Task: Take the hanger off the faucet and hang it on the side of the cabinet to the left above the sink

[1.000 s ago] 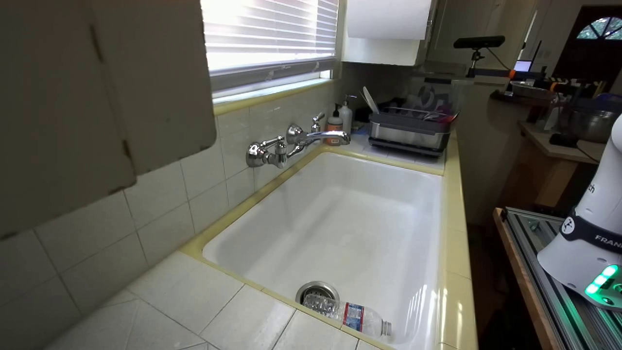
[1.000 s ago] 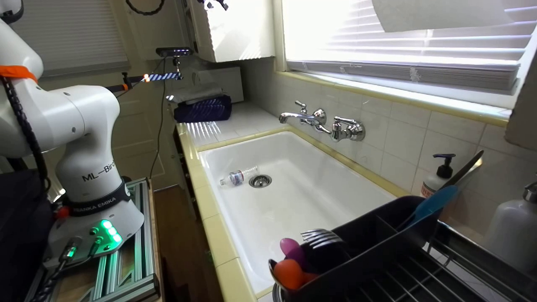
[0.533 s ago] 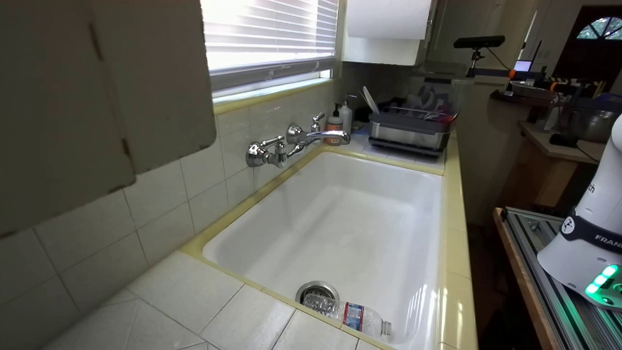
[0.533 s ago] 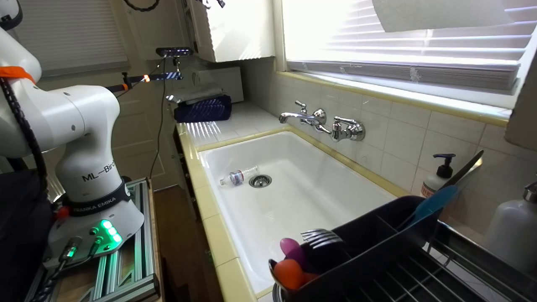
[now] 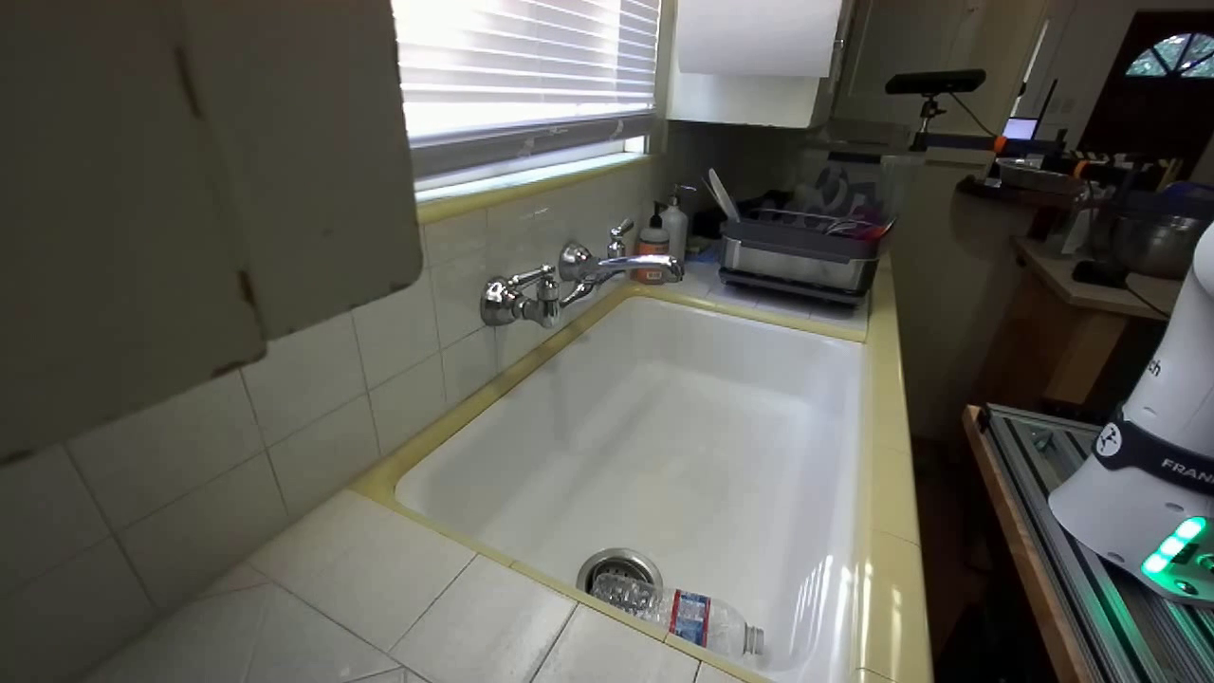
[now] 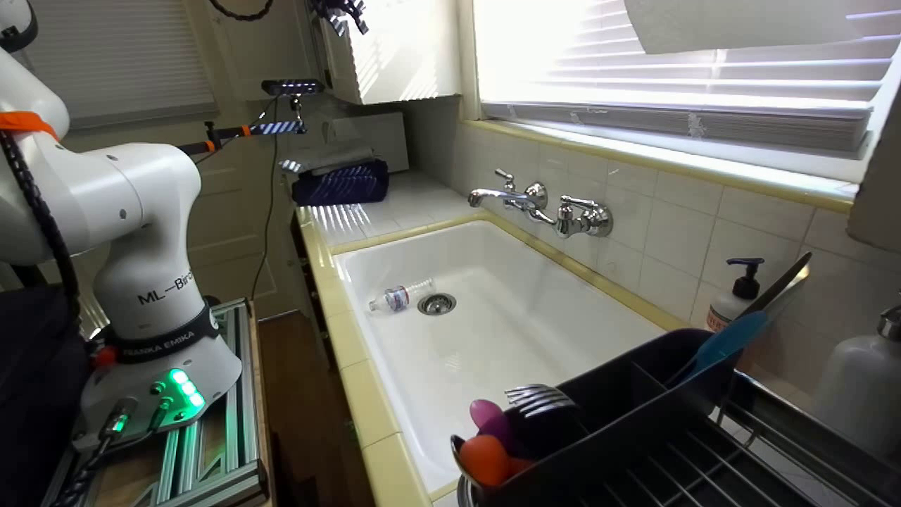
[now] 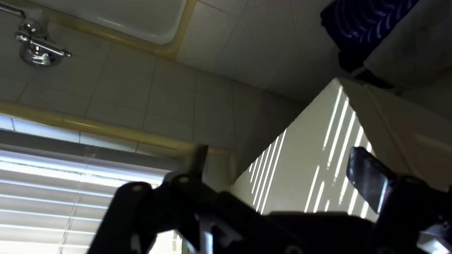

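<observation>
- White Franka arm (image 6: 98, 204), far left in an exterior view: lower column (image 6: 143, 271) upright on its base (image 6: 213, 372), next link lying level toward the left edge, the link above leaning up and out at the top corner. Orange band (image 6: 28, 123) around that upper link; dark braided cable (image 6: 32, 193) running down alongside.
- Column lettering reads "ML—Bir", remainder curving out of sight. Dark collar (image 6: 165, 343) beneath: "FRANKA EMIKA". In an exterior view the collar carries a round logo (image 5: 1109, 439) and "FRAN", cut by the frame. Green lights (image 6: 188, 388) lit on the base.
- Gripper (image 6: 350, 27) hangs in from the top edge, fingertips lowest, overlapping the cabinet (image 6: 408, 63) in the picture; gap to it cannot be judged. Wrist view has the two fingers (image 7: 367, 176) spread wide, cabinet side visible between.
- Hanger: whereabouts cannot be told from these views.
- Cabinet left of the window blinds (image 6: 577, 77), slatted sunlight across its side.
- Clear water bottle (image 6: 400, 298) on its side in the sink (image 6: 457, 366), base end just beside the drain (image 6: 436, 304). Label (image 5: 689, 617) red, white and blue; wording too small.
- Chrome faucet (image 6: 535, 196) on the tiled wall (image 6: 633, 211), spout jutting over the sink.
- Soap pump bottle (image 6: 732, 304), right: orange lettering partly hidden, not legible.
- Dark utensil caddy (image 6: 619, 429), right foreground, holding a fork (image 6: 538, 400) and coloured utensils (image 6: 486, 458).
</observation>
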